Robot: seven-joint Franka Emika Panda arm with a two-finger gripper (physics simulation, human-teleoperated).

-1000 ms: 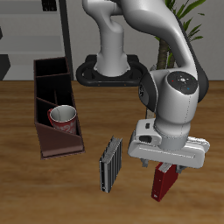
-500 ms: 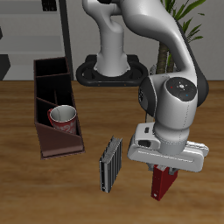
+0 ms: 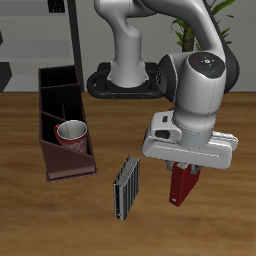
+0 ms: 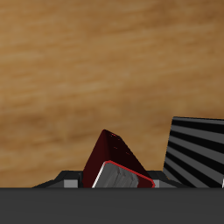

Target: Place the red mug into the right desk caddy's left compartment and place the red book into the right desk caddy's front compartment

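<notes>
above the table's front part, the gripper (image 3: 183,168) has its jaws closed on the top of the red book (image 3: 182,187), which looks thin, stiff and light, best pinched across its covers.

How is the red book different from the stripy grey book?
The red book is plain dark red; the stripy grey book has black and grey stripes.

The red book is clamped in the gripper and hangs tilted above the table; the grey book rests on the table with nothing holding it.

The red book sits farther from the right desk caddy; the grey one is nearer it.

Both are thin books outside the caddy.
</notes>
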